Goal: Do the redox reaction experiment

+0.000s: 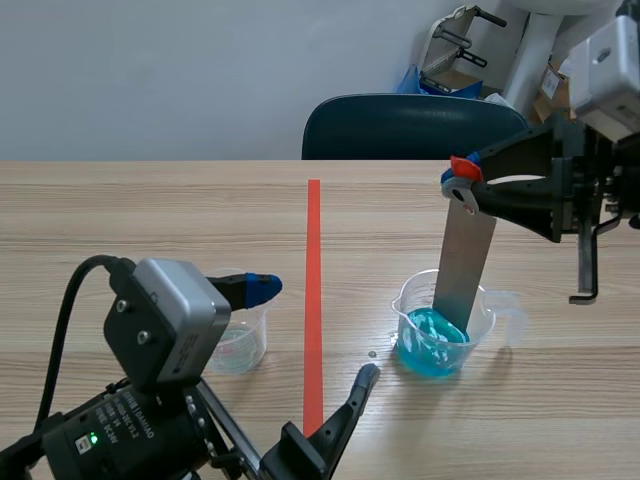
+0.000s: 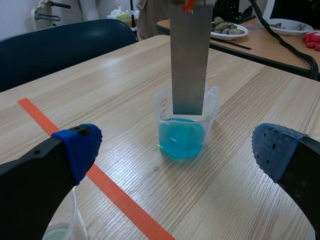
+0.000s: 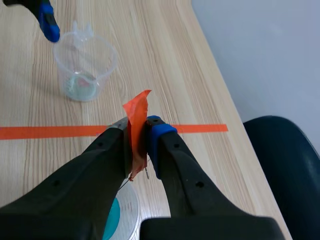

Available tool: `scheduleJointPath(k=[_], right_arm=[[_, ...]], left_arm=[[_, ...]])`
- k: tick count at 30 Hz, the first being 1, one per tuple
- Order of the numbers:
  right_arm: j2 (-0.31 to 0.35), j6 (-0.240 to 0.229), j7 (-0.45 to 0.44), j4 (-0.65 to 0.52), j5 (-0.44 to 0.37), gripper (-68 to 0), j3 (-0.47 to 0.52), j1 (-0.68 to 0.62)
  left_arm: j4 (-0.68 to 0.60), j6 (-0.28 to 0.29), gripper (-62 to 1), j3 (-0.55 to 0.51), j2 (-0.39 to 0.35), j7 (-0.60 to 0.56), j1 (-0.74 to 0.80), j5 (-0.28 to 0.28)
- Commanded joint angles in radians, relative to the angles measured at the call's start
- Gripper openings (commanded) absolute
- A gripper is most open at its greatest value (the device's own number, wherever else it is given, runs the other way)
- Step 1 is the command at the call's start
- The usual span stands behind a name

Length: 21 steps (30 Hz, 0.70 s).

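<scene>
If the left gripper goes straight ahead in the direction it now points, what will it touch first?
Probably the beaker of blue liquid, straight ahead of the open left gripper, with the metal strip standing in it. How far ahead is unclear.

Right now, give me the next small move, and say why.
Probably lower the right gripper a little: it is shut on the strip, whose end sits inside the beaker but seems just above the blue liquid.

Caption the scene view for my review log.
Right end effector holds metal strip in blue-liquid beaker; left end effector open near second beaker.
</scene>
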<state>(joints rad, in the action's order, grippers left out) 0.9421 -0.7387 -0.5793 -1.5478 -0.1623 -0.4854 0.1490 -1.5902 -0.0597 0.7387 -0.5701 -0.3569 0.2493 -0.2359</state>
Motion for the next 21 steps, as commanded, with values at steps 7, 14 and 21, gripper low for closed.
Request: scheduleJointPath(k=[7, 14, 21], right_arm=[[0.097, -0.007, -0.039, -0.088, -0.073, -66.9, 0.016, 0.012], [0.153, -0.007, -0.099, -0.138, -0.078, -66.9, 0.016, 0.012], [0.197, -0.007, -0.158, -0.167, -0.079, -66.9, 0.016, 0.013]], left_arm=[[-0.013, -0.001, 1.4, -0.003, 0.010, -0.021, 0.002, -0.006], [-0.013, -0.001, 1.4, -0.003, 0.010, -0.021, 0.003, -0.006], [-0.013, 0.000, 1.4, -0.003, 0.010, -0.021, 0.003, -0.006]])
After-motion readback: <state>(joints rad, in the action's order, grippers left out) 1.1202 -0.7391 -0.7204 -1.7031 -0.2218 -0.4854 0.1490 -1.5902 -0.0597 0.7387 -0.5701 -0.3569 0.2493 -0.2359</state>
